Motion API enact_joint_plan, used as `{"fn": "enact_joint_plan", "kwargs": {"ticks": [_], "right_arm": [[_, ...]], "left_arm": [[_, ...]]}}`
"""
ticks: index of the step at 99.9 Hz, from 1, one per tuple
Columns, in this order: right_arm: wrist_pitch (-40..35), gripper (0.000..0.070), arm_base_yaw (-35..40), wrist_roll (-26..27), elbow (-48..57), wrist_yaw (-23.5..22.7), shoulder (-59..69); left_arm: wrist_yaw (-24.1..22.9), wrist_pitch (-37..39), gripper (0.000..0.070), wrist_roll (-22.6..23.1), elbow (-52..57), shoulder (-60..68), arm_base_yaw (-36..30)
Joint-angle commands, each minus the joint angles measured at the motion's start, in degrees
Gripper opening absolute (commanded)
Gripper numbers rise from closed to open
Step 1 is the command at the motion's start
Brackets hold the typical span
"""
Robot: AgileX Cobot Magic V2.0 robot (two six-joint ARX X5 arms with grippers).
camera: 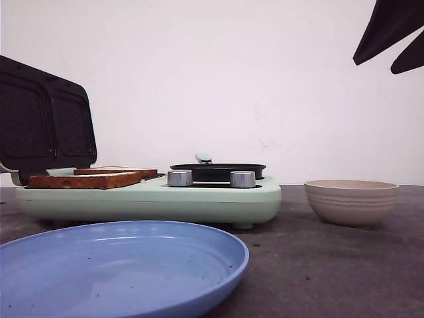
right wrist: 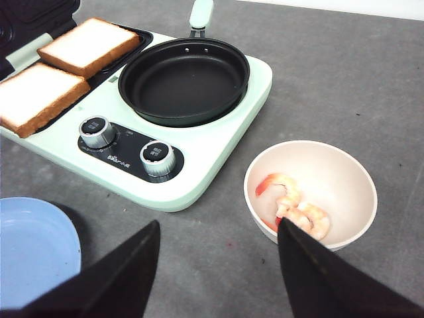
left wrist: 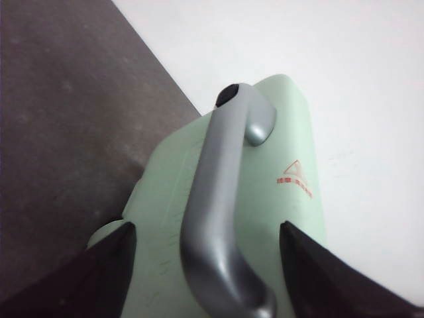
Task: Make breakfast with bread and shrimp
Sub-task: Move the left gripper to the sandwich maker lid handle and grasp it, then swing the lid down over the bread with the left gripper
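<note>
Two slices of bread (right wrist: 89, 43) (right wrist: 36, 96) lie side by side on the dark grill plate of a mint-green breakfast maker (right wrist: 218, 132); in the front view the bread (camera: 93, 177) shows edge-on. Shrimp (right wrist: 295, 209) lie in a beige bowl (right wrist: 351, 179). My right gripper (right wrist: 218, 228) hangs open high over the table between the maker and the bowl, and shows at the top right of the front view (camera: 374, 67). My left gripper (left wrist: 209, 265) is open behind the raised lid (left wrist: 285, 146), its fingers on either side of the grey lid handle (left wrist: 222, 199) without touching it.
A black frying pan (right wrist: 184, 79) sits on the maker's right half, behind two silver knobs (right wrist: 97, 130) (right wrist: 158, 158). The open lid (camera: 43, 119) stands upright at the left. A blue plate (camera: 119, 265) lies at the front left. The beige bowl (camera: 351, 202) stands right of the maker.
</note>
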Motion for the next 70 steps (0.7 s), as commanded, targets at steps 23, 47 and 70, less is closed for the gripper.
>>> {"fn": "enact_joint_plan", "kwargs": {"ticks": [23, 47, 70], "right_arm": [[0.7, 0.0347, 0.2, 0.8, 0.2, 0.0, 0.2], [0.7, 0.0347, 0.2, 1.0, 0.2, 0.0, 0.2], [0.7, 0.0347, 0.2, 1.3, 0.2, 0.0, 0.2]], "left_arm": [[0.8, 1.3, 0.0252, -0.9, 1.3, 2.1, -1.9], [0.8, 2.7, 0.0008, -1.4, 1.3, 2.1, -2.1], [0.8, 2.6, 0.0009, -1.3, 1.3, 2.1, -2.4]]}}
